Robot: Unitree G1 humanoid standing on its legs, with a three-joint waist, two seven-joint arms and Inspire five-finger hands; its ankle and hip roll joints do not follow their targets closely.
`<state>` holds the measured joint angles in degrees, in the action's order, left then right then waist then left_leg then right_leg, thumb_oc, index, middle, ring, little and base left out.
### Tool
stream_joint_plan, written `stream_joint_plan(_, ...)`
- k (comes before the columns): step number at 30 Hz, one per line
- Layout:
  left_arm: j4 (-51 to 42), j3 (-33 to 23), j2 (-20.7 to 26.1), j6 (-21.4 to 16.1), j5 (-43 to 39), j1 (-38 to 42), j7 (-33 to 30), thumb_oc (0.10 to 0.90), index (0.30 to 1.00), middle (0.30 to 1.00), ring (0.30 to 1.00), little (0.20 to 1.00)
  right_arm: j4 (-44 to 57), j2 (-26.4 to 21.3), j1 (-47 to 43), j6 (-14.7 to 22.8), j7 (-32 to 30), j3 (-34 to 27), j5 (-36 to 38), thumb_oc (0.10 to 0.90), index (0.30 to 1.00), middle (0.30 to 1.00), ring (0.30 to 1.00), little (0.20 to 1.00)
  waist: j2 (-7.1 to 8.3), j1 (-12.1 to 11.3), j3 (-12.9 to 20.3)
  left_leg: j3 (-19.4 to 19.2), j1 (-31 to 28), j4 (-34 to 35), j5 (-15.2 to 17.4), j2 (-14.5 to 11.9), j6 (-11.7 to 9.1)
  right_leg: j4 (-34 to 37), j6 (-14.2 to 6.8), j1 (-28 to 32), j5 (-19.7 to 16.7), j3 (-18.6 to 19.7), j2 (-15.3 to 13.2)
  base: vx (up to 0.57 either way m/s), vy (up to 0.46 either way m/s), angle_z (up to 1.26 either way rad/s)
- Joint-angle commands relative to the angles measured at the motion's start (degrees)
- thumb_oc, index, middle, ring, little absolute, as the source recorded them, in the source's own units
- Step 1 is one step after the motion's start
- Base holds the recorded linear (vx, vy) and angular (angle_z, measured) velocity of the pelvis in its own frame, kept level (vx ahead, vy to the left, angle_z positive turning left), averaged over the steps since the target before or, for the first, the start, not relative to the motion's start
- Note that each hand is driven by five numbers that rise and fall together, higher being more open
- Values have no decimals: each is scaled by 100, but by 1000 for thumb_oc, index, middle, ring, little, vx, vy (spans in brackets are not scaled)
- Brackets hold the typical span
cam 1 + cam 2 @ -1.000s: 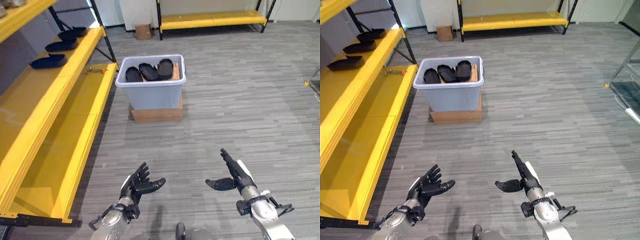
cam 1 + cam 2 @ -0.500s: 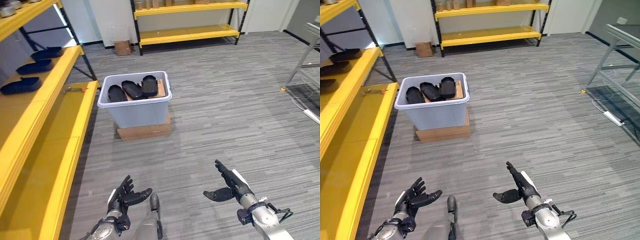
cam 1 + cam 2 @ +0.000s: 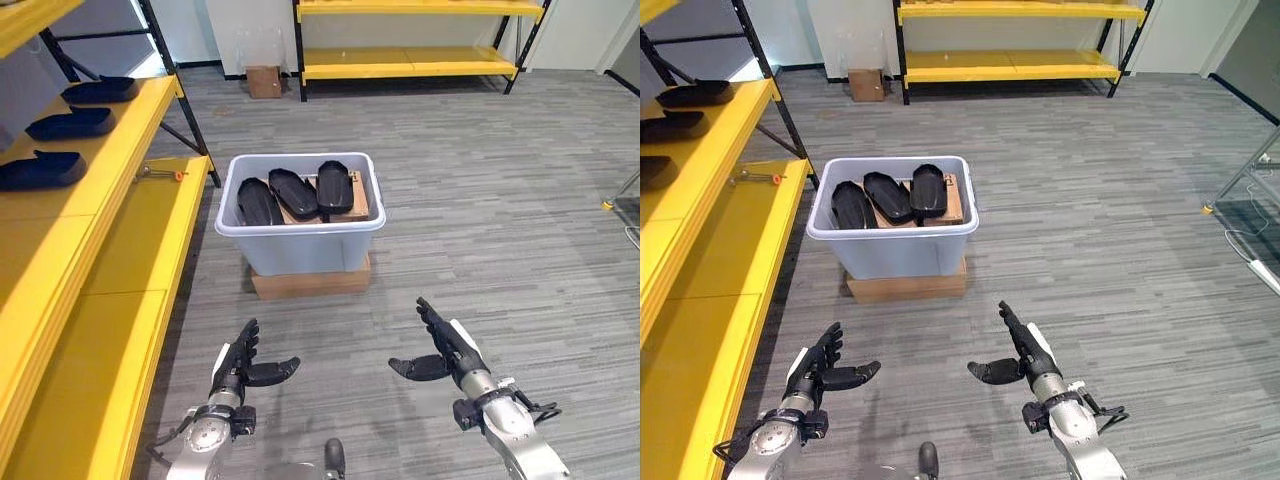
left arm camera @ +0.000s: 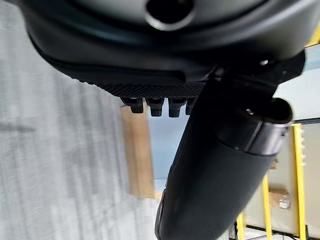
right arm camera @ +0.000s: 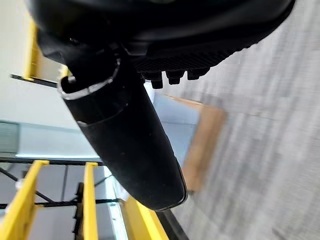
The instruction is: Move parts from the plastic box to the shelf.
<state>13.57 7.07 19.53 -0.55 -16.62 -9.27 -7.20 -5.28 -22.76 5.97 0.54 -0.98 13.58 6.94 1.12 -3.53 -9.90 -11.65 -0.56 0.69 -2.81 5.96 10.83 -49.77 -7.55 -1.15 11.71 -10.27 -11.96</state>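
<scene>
Left eye view: plastic box [image 3: 300, 235] sits on a flat cardboard base [image 3: 310, 281] on the grey floor [image 3: 500, 200], just right of the yellow shelf [image 3: 130, 140]. Three black parts [image 3: 293, 193] lean side by side inside the box, against a brown cardboard piece [image 3: 355, 195] at its right end. Three more black trays [image 3: 60, 125] lie in a row on the shelf's middle level. A small tool with an orange handle [image 3: 160, 173] lies on the lower level, near the box's far left corner.

Left hand [image 3: 240, 365] and right hand [image 3: 445, 350] both hover low over bare floor, well short of the box — fingers straight, thumbs spread inward, holding nothing. Open floor lies between the hands and the box.

Further back: a small cardboard carton [image 3: 264, 80] on the floor by the wall and a second yellow rack [image 3: 410, 60] along it. Wrist views show each hand's straight fingertips with the box and its base beyond.
</scene>
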Motion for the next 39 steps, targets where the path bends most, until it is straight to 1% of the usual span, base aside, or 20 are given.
stream_joint_plan(1, -374, -99, 291, -527, -47, 123, -283, 900, 1000, 1000, 1000, 1000, 124, -31, -199, 500, -222, -99, -51, 900, 1000, 1000, 1000, 1000, 37, 145, 143, 144, -214, 204, 55, -290, -452, 1696, 116, -460, -1503, -375, 483, 181, -54, 13)
stream_joint_plan(3, -396, -153, 269, -473, -15, 197, -395, 900, 1000, 1000, 1000, 1000, 123, -85, -189, 516, -272, -152, 37, 900, 1000, 1000, 1000, 1000, 104, 283, 50, 409, -526, 248, 226, -227, -496, 2849, 126, -662, -1618, -407, 577, 217, -77, 18)
stream_joint_plan(6, -476, -153, 242, -393, -35, 225, -450, 900, 1000, 1000, 1000, 1000, 184, -144, -119, 594, -172, -259, 33, 900, 1000, 1000, 1000, 1000, 243, 506, -16, 730, -870, 240, 566, -33, -530, 4319, 11, -932, -2087, -305, 645, 267, -68, 23)
stream_joint_plan(8, -474, -69, 212, -386, -30, 236, -428, 900, 1000, 1000, 1000, 1000, 238, -155, -80, 598, -188, -283, -4, 900, 1000, 1000, 1000, 1000, 278, 586, -68, 874, -1063, 237, 735, 32, -548, 4938, -91, -981, -2433, -311, 659, 288, -56, 31)
stream_joint_plan(10, -513, 76, 178, -417, -18, 141, -398, 900, 1000, 1000, 1000, 1000, 281, -112, -8, 597, -206, -314, -49, 900, 1000, 1000, 1000, 1000, 258, 671, -130, 980, -1298, 255, 909, 19, -575, 5420, -181, -1287, -2677, -316, 636, 377, -91, 28)
stream_joint_plan(14, -560, 177, 139, -441, 18, 47, -203, 900, 1000, 1000, 1000, 1000, 278, -82, 105, 607, -187, -335, -114, 900, 1000, 1000, 1000, 1000, 286, 733, -131, 1028, -1380, 149, 1066, 37, -556, 5477, -183, -1373, -2732, -184, 636, 345, -103, 24)
stream_joint_plan(17, -649, 290, 141, -379, 63, -5, -69, 900, 1000, 1000, 1000, 1000, 268, -133, 200, 586, -179, -331, -104, 900, 1000, 1000, 1000, 1000, 311, 792, 1, 1163, -1368, 70, 1124, 80, -524, 5477, -105, -1200, -2737, 89, 720, 353, -108, 45)
stream_joint_plan(19, -677, 323, 155, -329, 57, -24, -31, 900, 1000, 1000, 1000, 1000, 253, -150, 206, 557, -176, -306, -81, 900, 1000, 1000, 1000, 1000, 317, 803, 44, 1132, -1368, 6, 1174, 82, -517, 5417, -64, -1092, -2709, 93, 727, 334, -107, 46)
stream_joint_plan(22, -692, 350, 177, -220, -8, -38, 20, 900, 1000, 1000, 1000, 1000, 212, -179, 191, 527, -173, -233, -114, 900, 1000, 1000, 1000, 1000, 284, 819, 134, 1003, -1432, -106, 1292, 38, -525, 4981, 57, -1006, -2493, -24, 733, 411, -140, 34)
stream_joint_plan(25, -753, 348, 171, -150, -122, -97, 18, 900, 1000, 1000, 1000, 1000, 171, -235, 97, 511, -174, -151, -108, 900, 1000, 1000, 1000, 1000, 205, 798, 246, 837, -1478, -262, 1384, -92, -594, 4550, 291, -920, -2082, -200, 798, 401, -164, 0)
stream_joint_plan(27, -755, 330, 161, -170, -192, -116, 2, 900, 1000, 1000, 1000, 1000, 188, -262, 87, 502, -157, -141, -128, 900, 1000, 1000, 1000, 1000, 175, 804, 286, 792, -1458, -361, 1266, -160, -652, 4523, 374, -863, -1961, -225, 857, 278, -149, -7)
stream_joint_plan(28, -740, 307, 134, -215, -275, -142, 4, 900, 1000, 1000, 1000, 1000, 219, -290, 83, 485, -154, -142, -125, 900, 1000, 1000, 1000, 1000, 142, 805, 336, 747, -1425, -520, 997, -268, -763, 4526, 473, -789, -1844, -264, 946, 289, -181, -4)
stream_joint_plan(30, -743, 295, 113, -244, -297, -157, 6, 900, 1000, 1000, 1000, 1000, 225, -320, 79, 497, -183, -143, -87, 900, 1000, 1000, 1000, 1000, 115, 805, 384, 727, -1394, -701, 754, -361, -863, 4534, 555, -725, -1749, -294, 1016, 237, -162, 2)
stream_joint_plan(33, -751, 306, 84, -288, -305, -139, -56, 900, 1000, 1000, 1000, 1000, 223, -375, 39, 579, -224, -211, 38, 900, 1000, 1000, 1000, 1000, 82, 798, 472, 637, -1240, -1366, 188, -548, -1080, 4596, 751, -539, -1542, -359, 1156, 206, -195, 2)
stream_joint_plan(34, -715, 317, 67, -320, -325, -95, -103, 900, 1000, 1000, 1000, 1000, 222, -395, 10, 599, -216, -242, 82, 900, 1000, 1000, 1000, 1000, 89, 797, 490, 480, -1111, -1923, -4, -644, -1176, 4600, 852, -432, -1413, -402, 1190, 279, -315, 2)
stream_joint_plan(35, -706, 311, 68, -314, -373, -13, -160, 900, 1000, 1000, 1000, 1000, 274, -446, -35, 580, -201, -282, 116, 900, 1000, 1000, 1000, 1000, 157, 771, 482, 297, -643, -2912, -286, -727, -1291, 4635, 1005, -262, -1283, -395, 1195, 216, -266, 9)
stream_joint_plan(36, -705, 304, 67, -304, -381, 1, -161, 900, 1000, 1000, 1000, 1000, 279, -445, -39, 576, -200, -284, 107, 900, 1000, 1000, 1000, 1000, 192, 758, 469, 254, -495, -3236, -288, -735, -1285, 4634, 1032, -222, -1257, -379, 1176, 224, -302, 15)
stream_joint_plan(37, -717, 285, 57, -291, -423, 57, -243, 900, 1000, 1000, 1000, 1000, 300, -440, -60, 537, -188, -279, 73, 900, 1000, 1000, 1000, 1000, 295, 702, 394, 93, 89, -4202, -211, -814, -1246, 4635, 1129, -46, -1173, -303, 1137, 170, -224, 8)
stream_joint_plan(38, -725, 279, 66, -304, -435, 77, -307, 900, 1000, 1000, 1000, 1000, 308, -457, -57, 518, -191, -273, 85, 900, 1000, 1000, 1000, 1000, 317, 674, 348, 27, 522, -4665, -193, -982, -1233, 4624, 1185, 58, -1120, -249, 1168, 204, -213, -4)
stream_joint_plan(39, -710, 267, 57, -317, -422, 86, -324, 900, 1000, 1000, 1000, 1000, 284, -458, -69, 514, -195, -269, 93, 900, 1000, 1000, 1000, 1000, 332, 654, 326, -44, 675, -4643, -83, -1029, -1162, 4610, 1180, 134, -1080, -229, 1157, 192, -102, -33)
